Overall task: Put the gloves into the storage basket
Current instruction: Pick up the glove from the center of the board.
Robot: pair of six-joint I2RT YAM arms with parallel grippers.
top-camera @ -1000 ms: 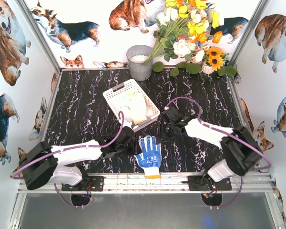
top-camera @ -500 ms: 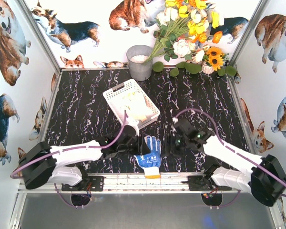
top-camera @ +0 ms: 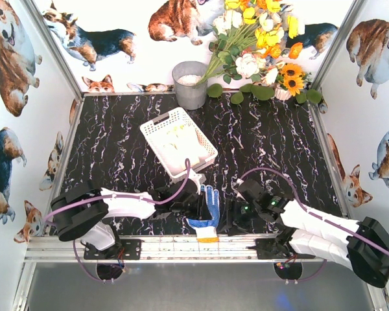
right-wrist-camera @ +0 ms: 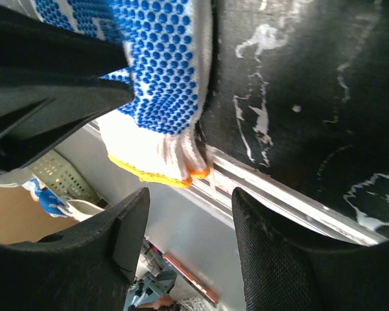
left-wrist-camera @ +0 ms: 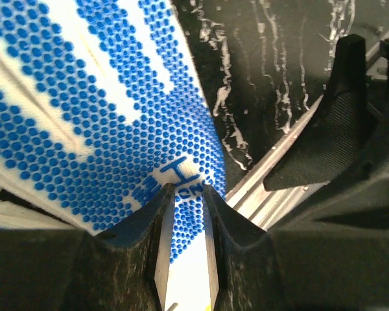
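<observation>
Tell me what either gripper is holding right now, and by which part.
The left gripper pinches the blue-dotted glove at its palm, near the cuff. The right gripper is open, holding nothing.

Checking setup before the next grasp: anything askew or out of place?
Blue-dotted glove lies at the near edge of the table, its orange-trimmed cuff over the metal rail. The basket sits skewed to the table edges. Nothing looks spilled or damaged.

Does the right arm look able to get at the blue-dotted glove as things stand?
Probably yes: the right tool hangs open at the cuff of the blue-dotted glove, nothing between. The left tool pinches the other side, crowding it.
</observation>
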